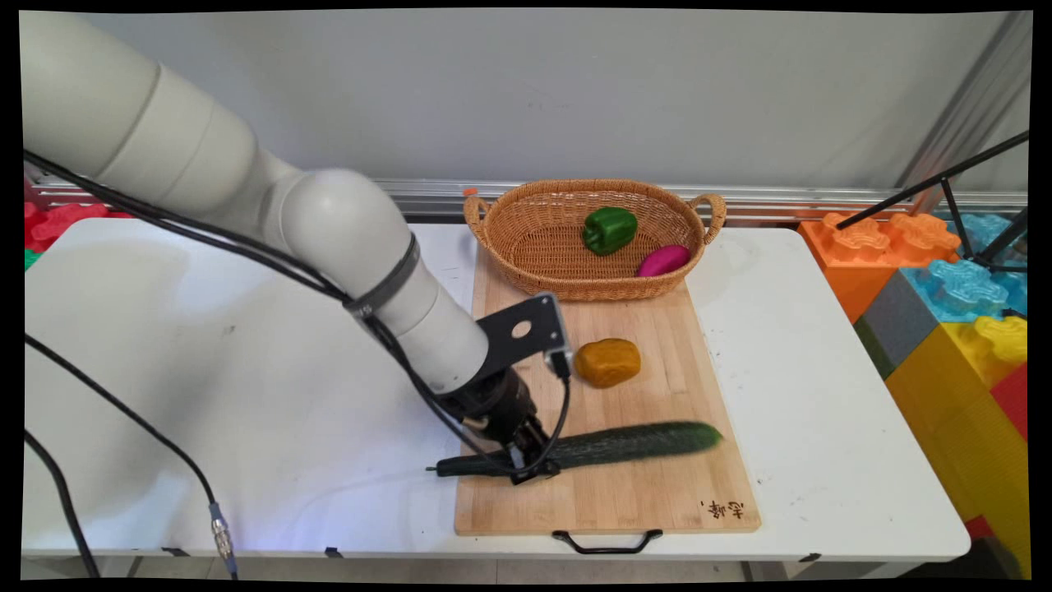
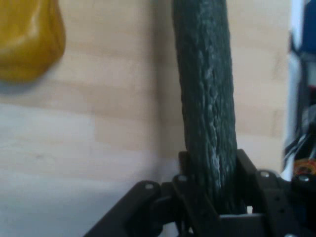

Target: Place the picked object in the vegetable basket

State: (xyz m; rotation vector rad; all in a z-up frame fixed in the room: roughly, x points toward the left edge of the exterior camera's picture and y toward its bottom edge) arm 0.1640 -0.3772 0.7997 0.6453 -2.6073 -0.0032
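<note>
White table [image 1: 246, 395] carries a wooden cutting board [image 1: 625, 493], with a wicker basket [image 1: 534, 238] at the board's far end. Cucumber [image 1: 633, 442] is held just above the board's near part, stem end past the left edge. Gripper [image 1: 530, 464] is pinching the cucumber near that end, fingers [image 2: 252, 173] on both sides. Yellow-brown potato [image 1: 607, 362] sits mid-board. Green pepper [image 1: 610, 229] and pink egg-shaped thing [image 1: 662, 261] are in the basket.

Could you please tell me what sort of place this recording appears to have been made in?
Probably a robotics lab set up as a mock kitchen: a gripper closed on a cucumber over a cutting board, a basket of toy-like produce, and big foam blocks beside the table.
</note>
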